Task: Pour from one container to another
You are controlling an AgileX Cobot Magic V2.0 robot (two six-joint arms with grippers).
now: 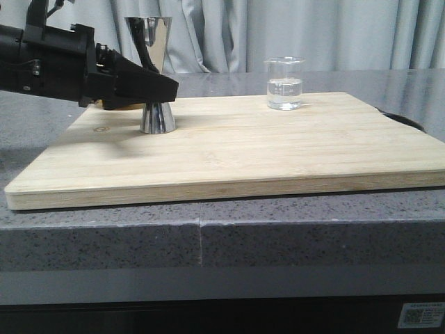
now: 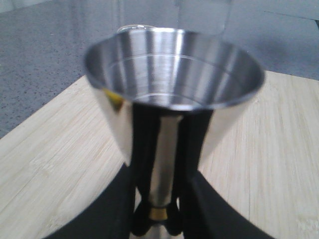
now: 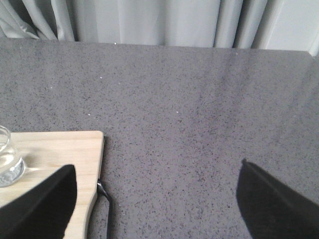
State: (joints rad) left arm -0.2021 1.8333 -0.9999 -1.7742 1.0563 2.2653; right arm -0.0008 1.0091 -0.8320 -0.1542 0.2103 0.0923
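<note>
jigger waist hidden, beaker seemingly cropped

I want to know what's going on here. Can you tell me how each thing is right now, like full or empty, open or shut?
beaker: upright on the board, partly filled with clear liquid, nobody holding it.
jigger: upright on the board, top cup looks empty.
left gripper: closed around the jigger's narrow waist.
right gripper: open, holding nothing, over the counter.
cutting board: flat on the counter.

Left arm's boxy matte-black end effector: angular housing, wedge-shaped tapering fingers, small screws. Right end effector: two plain black finger tips.
</note>
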